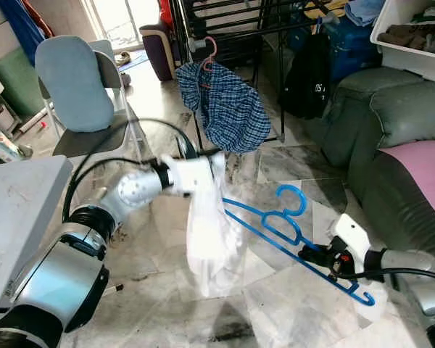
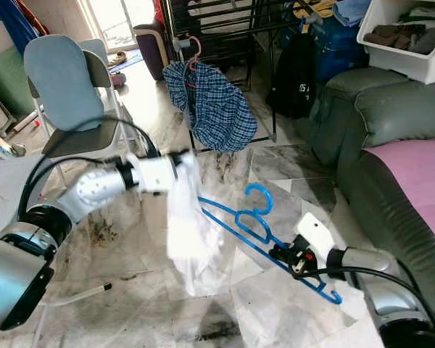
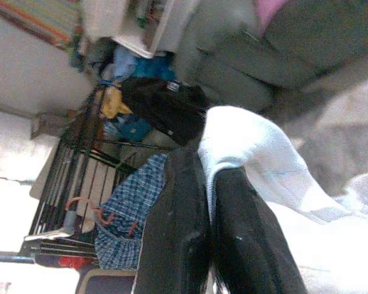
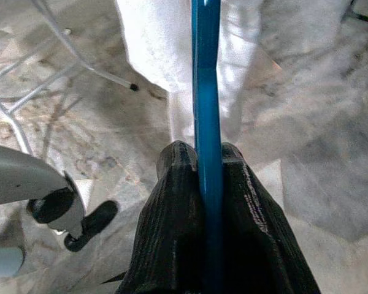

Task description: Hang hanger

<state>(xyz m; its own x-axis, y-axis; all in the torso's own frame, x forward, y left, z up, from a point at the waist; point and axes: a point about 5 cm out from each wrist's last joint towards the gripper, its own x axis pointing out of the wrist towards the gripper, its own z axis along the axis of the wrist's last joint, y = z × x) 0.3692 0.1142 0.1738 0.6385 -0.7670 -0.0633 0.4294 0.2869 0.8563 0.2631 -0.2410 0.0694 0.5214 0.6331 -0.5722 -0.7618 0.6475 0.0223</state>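
Above a marbled floor (image 1: 290, 290), my two arms hold a garment and a hanger between them. My left gripper (image 1: 216, 161) is out in front of me at mid-height, its two black fingers (image 3: 178, 233) pressed together on a fold of a white shirt (image 1: 210, 239). That cloth hangs straight down from the pinch, limp and a little blurred, its lower end close above the tiles. My right gripper (image 1: 332, 259) sits lower and to the right, its fingers (image 4: 172, 233) clamped tight on one bar of a blue hanger (image 1: 290, 225). From that grip the hanger slants up and leftward toward the shirt, its curved hook (image 1: 293, 196) pointing up near the middle of the scene and one end sticking out past my right gripper, down and to the right. Its left end meets the hanging cloth; I cannot tell whether it has gone inside the garment. Farther back stands a dark drying rack (image 1: 232, 29), with a blue checked shirt (image 1: 228, 105) hung from it on a pink hanger (image 1: 209, 52). A dark bag (image 1: 308, 72) hangs from the rack to the right. A grey chair (image 1: 76, 87) stands at the left, and a grey-green sofa (image 1: 391, 109) with a pink cover (image 1: 424, 170) fills the right side.
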